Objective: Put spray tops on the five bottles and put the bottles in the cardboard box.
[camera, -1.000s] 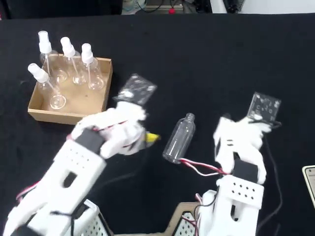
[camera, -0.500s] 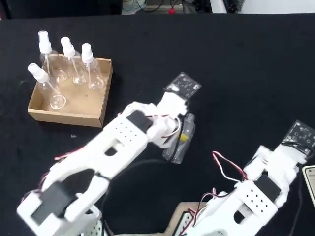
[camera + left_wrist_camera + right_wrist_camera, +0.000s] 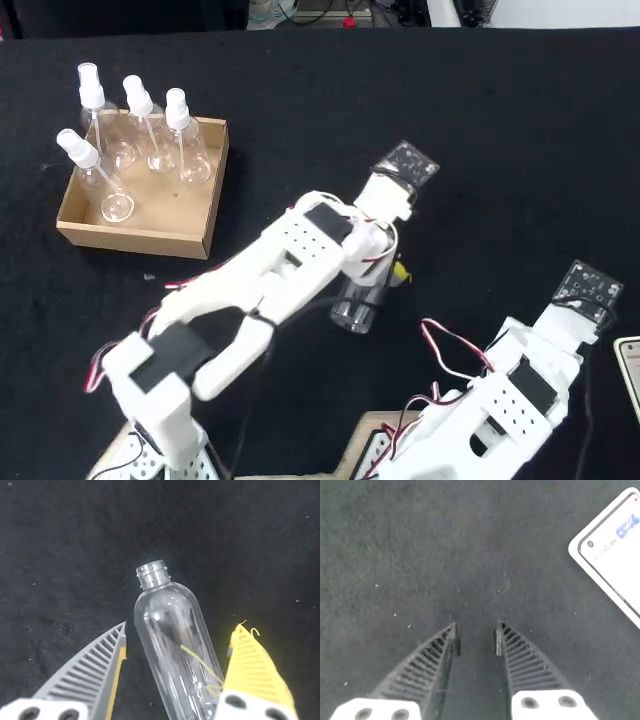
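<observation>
Clear bottle (image 3: 170,630) with bare neck lies on the black table (image 3: 300,90), between the spread jaws of the left gripper (image 3: 181,626), well apart from the cardboard box (image 3: 140,238). Right gripper (image 3: 475,625) is released, grasping nothing

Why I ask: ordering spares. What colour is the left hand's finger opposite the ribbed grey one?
Yellow finger, clearest in the left wrist view.

Box: cardboard box (image 3: 150,236) at the table's (image 3: 500,120) far left, 4 bottles (image 3: 186,142) standing inside.
Centre: loose bottle (image 3: 172,640) lying on the table, between the left gripper's (image 3: 181,627) fingers.
Right: right gripper (image 3: 476,626) above the table, near a phone (image 3: 615,550).
</observation>
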You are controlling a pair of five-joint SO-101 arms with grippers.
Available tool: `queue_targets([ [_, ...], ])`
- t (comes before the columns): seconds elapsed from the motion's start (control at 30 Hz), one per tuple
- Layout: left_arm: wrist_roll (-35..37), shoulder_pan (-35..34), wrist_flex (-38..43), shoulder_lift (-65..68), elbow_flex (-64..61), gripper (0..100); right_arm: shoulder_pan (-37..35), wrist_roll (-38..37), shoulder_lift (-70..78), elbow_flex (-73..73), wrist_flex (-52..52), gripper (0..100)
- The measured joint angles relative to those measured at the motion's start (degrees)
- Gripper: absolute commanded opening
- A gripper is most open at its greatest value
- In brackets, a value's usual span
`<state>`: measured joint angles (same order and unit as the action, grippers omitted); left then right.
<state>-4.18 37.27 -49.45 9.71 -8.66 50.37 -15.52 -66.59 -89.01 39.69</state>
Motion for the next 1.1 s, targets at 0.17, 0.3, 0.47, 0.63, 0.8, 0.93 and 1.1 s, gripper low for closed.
queue_targets([
  [0.17, 0.00, -0.53, 0.00, 6.59, 3.16, 31, 0.00, 0.00, 0.00, 0.00, 0.00, 11.9],
  [0.3, 0.00, -0.53, 0.00, 12.04, 6.77, 30, 0.00, 0.00, 0.00, 0.00, 0.00, 11.9],
  [0.47, 0.00, -0.62, -0.26, 14.68, 11.25, 22, 0.00, 0.00, 0.00, -0.62, 0.00, 11.9],
  [0.63, 0.18, -0.70, -5.98, 15.03, 15.21, 13, 0.00, 0.00, 0.00, -0.62, 0.00, 11.9],
  [0.8, 0.26, -0.79, -13.89, 15.03, 17.76, 11, 0.00, 0.00, 0.00, -0.62, 0.00, 11.9],
  [0.93, 0.26, -0.70, -20.84, 15.03, 20.48, 11, 0.00, 0.00, 0.00, -0.62, 0.00, 11.9],
  [1.1, -3.34, -0.70, -30.33, 15.03, 26.73, 11, 0.00, 0.00, 0.00, -0.62, 0.00, 11.9],
])
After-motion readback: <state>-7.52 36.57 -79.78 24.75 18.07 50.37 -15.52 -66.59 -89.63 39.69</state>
